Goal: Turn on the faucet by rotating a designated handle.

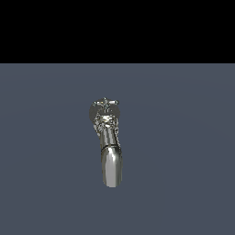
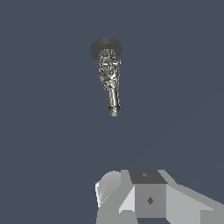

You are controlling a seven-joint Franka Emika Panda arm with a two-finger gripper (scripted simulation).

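the floor [image 1: 183, 183] was a flat slate-blue plane with nothing behind it but a black band across the top of the exterior view, a bare simulated stage. a chrome faucet [image 1: 108, 142] stood alone near the middle of that plane, its round base [image 1: 97, 111] seated on the floor and its long spout [image 1: 111, 167] reaching toward the camera. on top, above the base, sat a small cross-shaped handle [image 1: 105, 103], its short arms spread out to the sides; whether this was the designated one, or whether there was a second handle, was too fine to make out.

no part of the arm showed in the exterior view. in the wrist view the faucet [image 2: 109, 78] was small and well apart from the camera, base [image 2: 106, 47] farthest away and spout tip [image 2: 113, 111] nearest, which suggested the arm was held back on the spout side, looking along the faucet's length. only the pale gripper [image 2: 146, 199] filled the lower edge of that view; the fingers were only partly in frame, so i could not tell whether they stood wide or narrow, and nothing appeared to be held.

by my judgement the task had not begun: the handle was untouched, and the arm was placed far off simply as a starting pose. the next move would call for an approach over the spout to the handle.
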